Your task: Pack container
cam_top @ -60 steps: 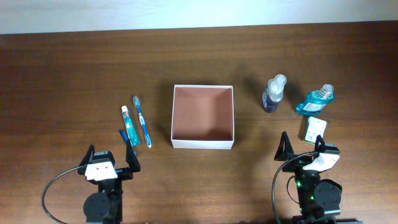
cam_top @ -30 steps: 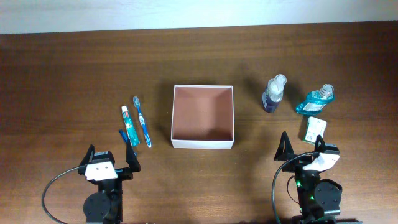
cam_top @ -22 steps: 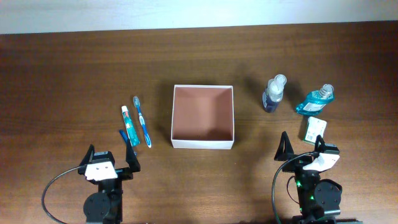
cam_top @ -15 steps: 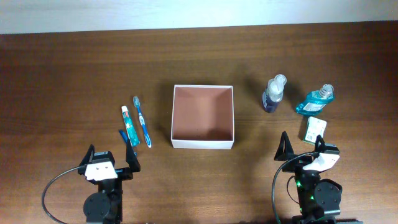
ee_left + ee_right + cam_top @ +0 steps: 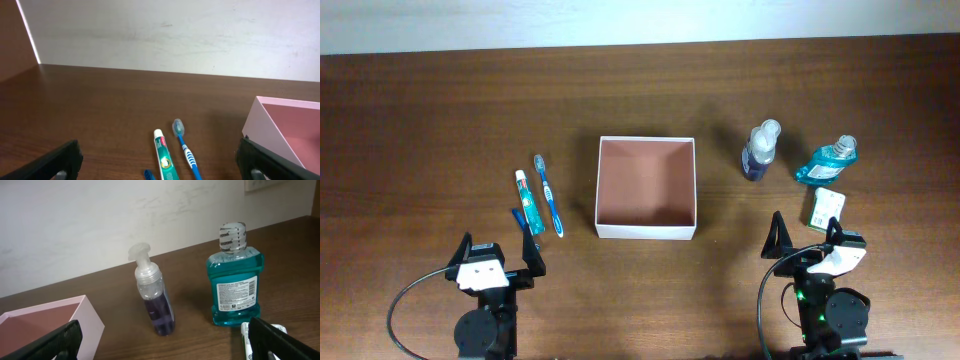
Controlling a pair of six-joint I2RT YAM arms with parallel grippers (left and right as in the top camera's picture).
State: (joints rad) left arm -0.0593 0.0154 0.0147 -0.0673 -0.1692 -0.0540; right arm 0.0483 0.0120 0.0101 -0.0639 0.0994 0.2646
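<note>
Both arms sat at the near edge of the table (image 5: 420,130). The left gripper (image 5: 498,252) had its jaws spread wide with nothing between them, and same deal for the right gripper (image 5: 807,238): jaws wide apart, holding nothing.

The container (image 5: 645,185), a square white-walled box with a reddish-brown inside, lay flat around the middle of the table. It was between the two arms and farther out than either set of jaws, well apart from both, off to the right of the left gripper and to the left of the right one. From the left wrist cam only a corner of it poked in at the right, above the right-hand finger. From the right wrist cam a corner showed low on the left, above the left-hand finger.

Left of the box lay a toothpaste tube (image 5: 527,208) and a blue toothbrush (image 5: 549,195) side by side, straight out from the left jaws. On the right stood a pump bottle (image 5: 758,150) of purple liquid and a mouthwash bottle (image 5: 828,160). A small green-white packet (image 5: 826,208) lay just past the right jaws.
</note>
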